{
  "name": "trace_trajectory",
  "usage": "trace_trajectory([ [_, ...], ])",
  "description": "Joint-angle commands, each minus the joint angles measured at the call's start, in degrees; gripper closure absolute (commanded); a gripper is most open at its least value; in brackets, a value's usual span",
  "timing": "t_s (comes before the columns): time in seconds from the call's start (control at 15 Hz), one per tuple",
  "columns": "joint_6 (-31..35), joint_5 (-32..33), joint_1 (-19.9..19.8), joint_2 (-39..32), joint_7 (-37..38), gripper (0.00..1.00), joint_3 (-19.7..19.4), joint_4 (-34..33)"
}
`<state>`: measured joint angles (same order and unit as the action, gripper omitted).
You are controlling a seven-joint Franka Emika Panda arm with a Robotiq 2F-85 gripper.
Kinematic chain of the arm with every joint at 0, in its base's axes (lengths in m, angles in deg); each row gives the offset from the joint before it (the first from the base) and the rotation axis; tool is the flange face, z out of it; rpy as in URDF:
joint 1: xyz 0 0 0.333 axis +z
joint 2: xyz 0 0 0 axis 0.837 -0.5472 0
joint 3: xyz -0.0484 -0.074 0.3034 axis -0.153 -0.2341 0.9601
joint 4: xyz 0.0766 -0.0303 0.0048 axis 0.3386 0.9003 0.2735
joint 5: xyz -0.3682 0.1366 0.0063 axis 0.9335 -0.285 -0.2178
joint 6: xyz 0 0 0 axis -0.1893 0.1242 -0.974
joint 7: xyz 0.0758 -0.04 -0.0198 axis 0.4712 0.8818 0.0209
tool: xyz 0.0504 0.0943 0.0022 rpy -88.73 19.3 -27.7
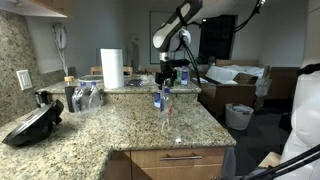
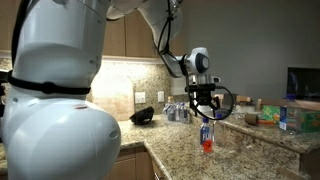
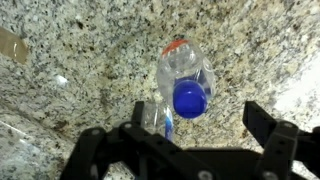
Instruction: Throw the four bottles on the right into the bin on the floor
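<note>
A clear bottle with a blue cap [image 3: 190,97] stands upright on the granite counter, right under my gripper [image 3: 200,125]. A second clear bottle with a blue label [image 3: 156,120] stands close beside it, by one finger. Something red [image 3: 176,45] shows just beyond the capped bottle. The gripper is open and empty, its fingers on either side above the bottles. In both exterior views the gripper [image 1: 170,74] [image 2: 205,100] hovers over the bottles [image 1: 161,99] [image 2: 207,134]. The pale grey bin [image 1: 239,116] stands on the floor beyond the counter's end.
A white paper-towel roll [image 1: 112,68] stands at the back of the counter. More clear bottles [image 1: 86,97] sit near the wall. A black pan [image 1: 33,126] lies on the counter by the wall. Boxes [image 1: 235,75] stand behind the bin.
</note>
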<state>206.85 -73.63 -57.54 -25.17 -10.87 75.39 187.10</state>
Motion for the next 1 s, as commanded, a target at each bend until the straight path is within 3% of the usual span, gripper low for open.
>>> trace_trajectory([
  [0.0,0.1,-0.6,-0.5,-0.7,-0.7,0.00,0.5,-0.7],
  [0.27,-1.9,-2.5,-0.7,-2.7,-3.8,0.00,1.5,-3.3],
  [0.93,-13.0,-5.1,-2.3,-8.1,-2.3,0.00,1.3,-11.9],
])
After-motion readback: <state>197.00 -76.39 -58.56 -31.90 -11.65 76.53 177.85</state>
